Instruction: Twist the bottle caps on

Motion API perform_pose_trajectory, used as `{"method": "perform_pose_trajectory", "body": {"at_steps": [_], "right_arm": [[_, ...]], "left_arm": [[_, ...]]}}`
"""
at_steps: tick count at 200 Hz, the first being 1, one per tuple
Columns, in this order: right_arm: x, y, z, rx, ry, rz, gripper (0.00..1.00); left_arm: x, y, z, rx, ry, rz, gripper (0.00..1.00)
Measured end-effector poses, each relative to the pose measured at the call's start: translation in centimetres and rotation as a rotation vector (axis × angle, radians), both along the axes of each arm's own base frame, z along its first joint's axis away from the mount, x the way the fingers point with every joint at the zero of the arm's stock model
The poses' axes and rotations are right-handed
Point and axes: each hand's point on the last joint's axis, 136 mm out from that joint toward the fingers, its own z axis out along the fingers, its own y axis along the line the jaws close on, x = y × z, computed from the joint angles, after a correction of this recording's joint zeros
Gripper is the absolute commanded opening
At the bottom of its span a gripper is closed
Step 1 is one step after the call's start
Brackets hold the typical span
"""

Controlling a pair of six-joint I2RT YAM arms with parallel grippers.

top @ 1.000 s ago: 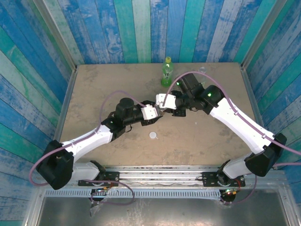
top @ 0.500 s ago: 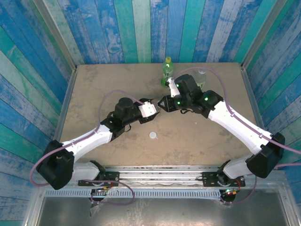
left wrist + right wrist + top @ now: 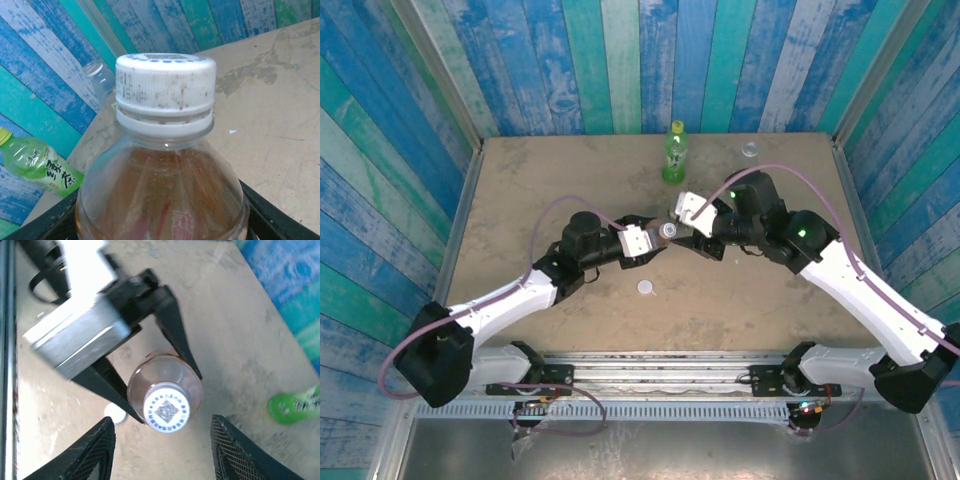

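Nearest the arm bases, a loose white round plastic cap [image 3: 646, 287] lay on the tan table [image 3: 540, 180]. Beyond it the left gripper [image 3: 658, 237] was clamped on the amber-liquid plastic bottle with red label [image 3: 160, 200]. Its white ribbed cap [image 3: 165, 85] sat on the neck, facing the right gripper [image 3: 161, 419], whose fingers [image 3: 90, 452] were spread wide and clear of it. Farther back stood the green plastic bottle [image 3: 674, 160] with its yellow-green cap [image 3: 676, 127] and, at the far edge, the clear bottle [image 3: 750, 150].

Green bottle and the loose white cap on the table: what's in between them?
The capped amber bottle, clamped in the left gripper, with the open right gripper close beside it. The overhead view shows this.
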Motion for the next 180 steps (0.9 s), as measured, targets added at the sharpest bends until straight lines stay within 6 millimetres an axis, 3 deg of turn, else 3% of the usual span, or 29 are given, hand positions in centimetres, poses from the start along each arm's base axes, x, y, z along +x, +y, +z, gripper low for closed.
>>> {"method": "perform_pose_trajectory", "body": {"at_steps": [59, 109, 137, 180], "right_arm": [[0.1, 1.3, -2.7, -0.157, -0.073, 0.182, 0.40], [0.6, 1.7, -2.7, -0.180, -0.084, 0.197, 0.37], [0.9, 1.4, -3.3, -0.207, -0.082, 0.188, 0.41], [0.9, 1.3, -3.5, -0.216, -0.073, 0.181, 0.20]], "left_arm": [[-0.7, 0.1, -0.8, 0.021, 0.036, -0.023, 0.48], [-0.9, 0.2, -0.8, 0.025, 0.040, -0.031, 0.48], [-1.1, 0.1, -0.6, 0.019, 0.037, -0.041, 0.48], [-1.4, 0.2, -0.1, 0.011, 0.028, -0.046, 0.48]]}}
